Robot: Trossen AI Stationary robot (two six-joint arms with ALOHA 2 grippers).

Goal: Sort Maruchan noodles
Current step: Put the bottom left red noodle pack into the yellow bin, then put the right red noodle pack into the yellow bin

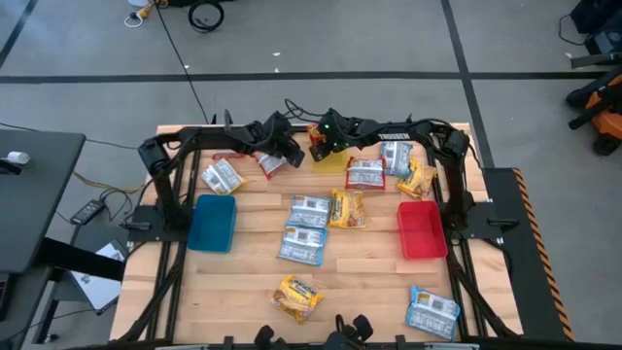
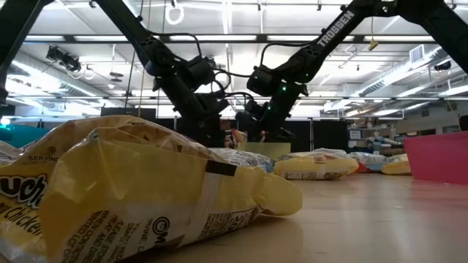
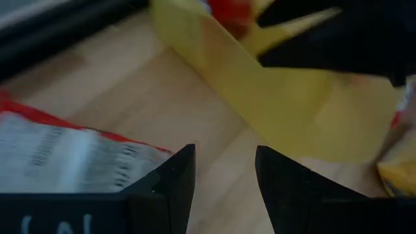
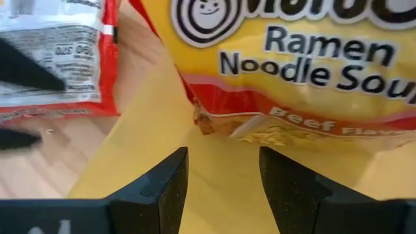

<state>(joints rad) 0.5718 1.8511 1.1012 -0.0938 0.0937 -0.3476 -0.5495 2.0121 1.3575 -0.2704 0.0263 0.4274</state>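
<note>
**Beef packet lying in the yellow bin, my right pincer parted above it**

The yellow-orange beef ramen packet (image 4: 305, 58) lies in the yellow bin (image 1: 328, 161), which sits at the table's 12 o'clock edge. My right gripper (image 4: 223, 182) hangs just over that packet, fingers apart, gripping nothing. My left gripper (image 3: 224, 179) sits at about 9 o'clock of the bin, also parted and empty, with a red-and-white packet (image 3: 58, 153) lying just beside its one finger on the wooden table (image 1: 369, 272).

Outward from there, the other noodles are scattered. A red-and-white packet (image 1: 365, 175) touches the bin's 3 o'clock side. Further toward 3 o'clock lie a blue-and-white one (image 1: 396, 157) and a yellow one (image 1: 416, 181). Mid-table, two blue-and-white packets (image 1: 304, 230) lie beside a yellow one (image 1: 347, 209). A yellow packet (image 1: 297, 297) lies toward 6 o'clock, and a blue-and-white one (image 1: 431, 311) toward 5. The blue bin (image 1: 213, 223) stands at 9 o'clock, the red bin (image 1: 422, 230) at 3.
</note>
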